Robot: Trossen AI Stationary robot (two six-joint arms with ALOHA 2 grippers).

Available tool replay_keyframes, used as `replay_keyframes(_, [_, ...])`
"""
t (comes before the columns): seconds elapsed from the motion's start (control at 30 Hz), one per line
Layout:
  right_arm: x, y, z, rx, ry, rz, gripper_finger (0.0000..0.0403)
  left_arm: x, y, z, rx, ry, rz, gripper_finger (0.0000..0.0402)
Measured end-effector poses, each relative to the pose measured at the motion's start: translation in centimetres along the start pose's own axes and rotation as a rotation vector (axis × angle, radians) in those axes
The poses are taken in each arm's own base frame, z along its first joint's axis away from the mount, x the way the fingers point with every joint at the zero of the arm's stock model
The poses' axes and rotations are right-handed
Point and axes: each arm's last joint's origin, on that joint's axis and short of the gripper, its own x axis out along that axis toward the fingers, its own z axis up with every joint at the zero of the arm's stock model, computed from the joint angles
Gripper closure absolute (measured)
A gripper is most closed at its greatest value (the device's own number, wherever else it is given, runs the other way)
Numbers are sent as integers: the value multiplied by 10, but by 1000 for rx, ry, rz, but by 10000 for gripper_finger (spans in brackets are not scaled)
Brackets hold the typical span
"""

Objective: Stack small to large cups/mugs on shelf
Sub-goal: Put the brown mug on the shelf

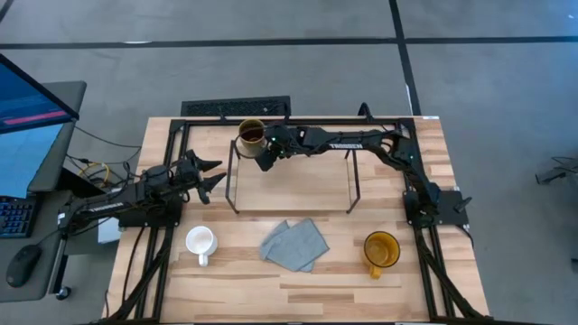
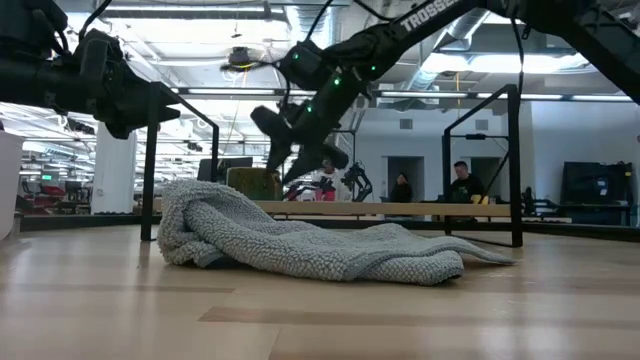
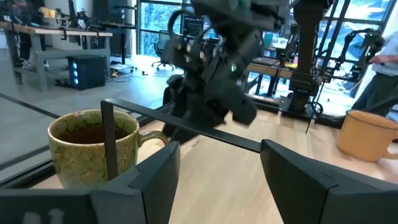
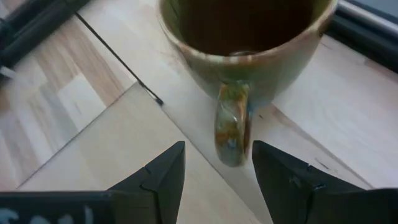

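The olive-brown mug point(image 1: 251, 135) stands upright on the table just behind the far left corner of the light-wood shelf point(image 1: 298, 185). Its handle point(image 4: 231, 124) points toward my right gripper point(image 4: 217, 171). That gripper is open just above and to the right of the mug point(image 1: 265, 155), one finger on each side of the handle, without touching it. My left gripper point(image 1: 213, 178) is open and empty, left of the shelf. The white mug point(image 1: 200, 242) and the yellow-amber mug point(image 1: 381, 250) stand on the table near its front edge.
A grey-blue cloth point(image 1: 294, 244) lies crumpled on the table between the white and yellow mugs, in front of the shelf. The shelf's thin black wire frame point(image 3: 107, 140) stands at each end. People show in the room behind the table point(image 2: 462, 180).
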Motion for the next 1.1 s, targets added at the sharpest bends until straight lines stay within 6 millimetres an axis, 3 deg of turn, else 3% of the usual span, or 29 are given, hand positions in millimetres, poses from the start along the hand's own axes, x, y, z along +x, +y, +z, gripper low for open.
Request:
replay_keyframes(0.4, [6, 1, 3, 6, -49, 20, 193, 0, 0, 0, -35, 0, -1, 187])
replay_keyframes(0.83, [7, -20, 9, 37, -36, -17, 193, 0, 0, 0, -35, 0, -1, 187])
replay_keyframes(1.1, [7, -22, 12, 42, -46, 9, 193, 0, 0, 0, -35, 0, -1, 187])
